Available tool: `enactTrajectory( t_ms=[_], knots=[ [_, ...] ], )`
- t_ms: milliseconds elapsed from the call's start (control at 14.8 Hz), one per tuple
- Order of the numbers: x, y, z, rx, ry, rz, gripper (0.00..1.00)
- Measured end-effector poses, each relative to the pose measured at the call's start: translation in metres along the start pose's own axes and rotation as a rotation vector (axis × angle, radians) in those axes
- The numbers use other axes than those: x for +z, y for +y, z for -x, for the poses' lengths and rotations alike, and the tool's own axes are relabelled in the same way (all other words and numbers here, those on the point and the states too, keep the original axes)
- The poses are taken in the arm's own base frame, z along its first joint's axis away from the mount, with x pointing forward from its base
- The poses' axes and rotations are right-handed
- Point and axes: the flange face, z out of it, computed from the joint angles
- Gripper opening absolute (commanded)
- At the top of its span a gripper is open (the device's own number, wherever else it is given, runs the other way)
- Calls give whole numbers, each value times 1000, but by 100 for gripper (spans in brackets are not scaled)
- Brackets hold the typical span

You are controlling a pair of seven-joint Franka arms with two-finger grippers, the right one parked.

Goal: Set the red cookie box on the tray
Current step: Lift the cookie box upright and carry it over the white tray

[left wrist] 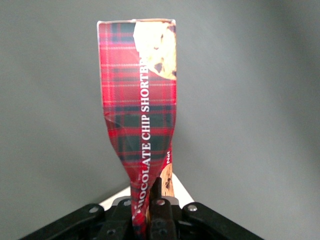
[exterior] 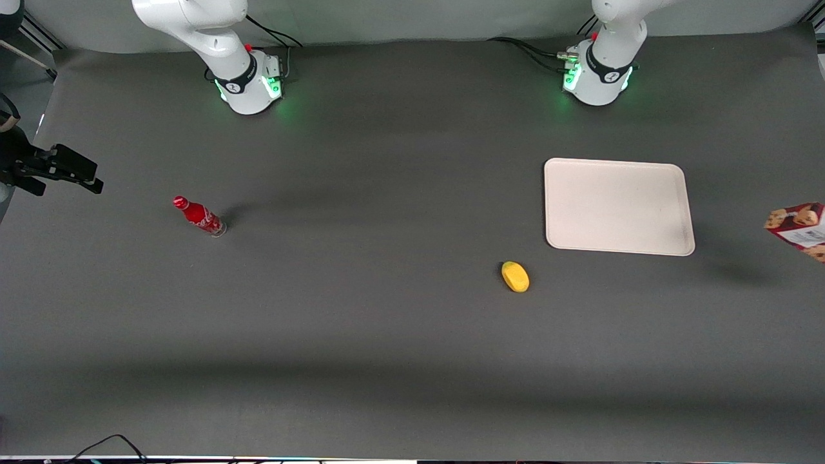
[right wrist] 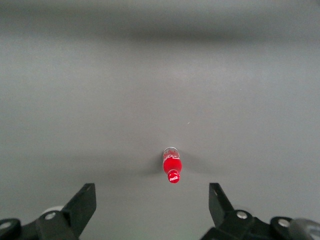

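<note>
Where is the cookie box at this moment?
The cookie box is held in the shut hand, lifted off the table. In the front view it shows at the picture's edge at the working arm's end, beside the tray, not yet over it.

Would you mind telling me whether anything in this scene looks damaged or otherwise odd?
Yes: the red cookie box is crushed. The gripper is shut on one end, and the carton pinches in sharply there, flaring back to full width farther out. It hangs in the air past the tray, toward the working arm's end of the table. Nothing else stands out.
</note>
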Motion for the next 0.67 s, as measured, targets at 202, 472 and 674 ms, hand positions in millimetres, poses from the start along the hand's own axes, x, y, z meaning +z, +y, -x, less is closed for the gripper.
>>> enactTrajectory(
  t_ms=[202,472,674],
  knots=[
    [10,54,41,183,-2,-74,0],
    [24,91,104,480,-24,-162,0],
    [33,78,130,704,-77,-188,0]
  ],
)
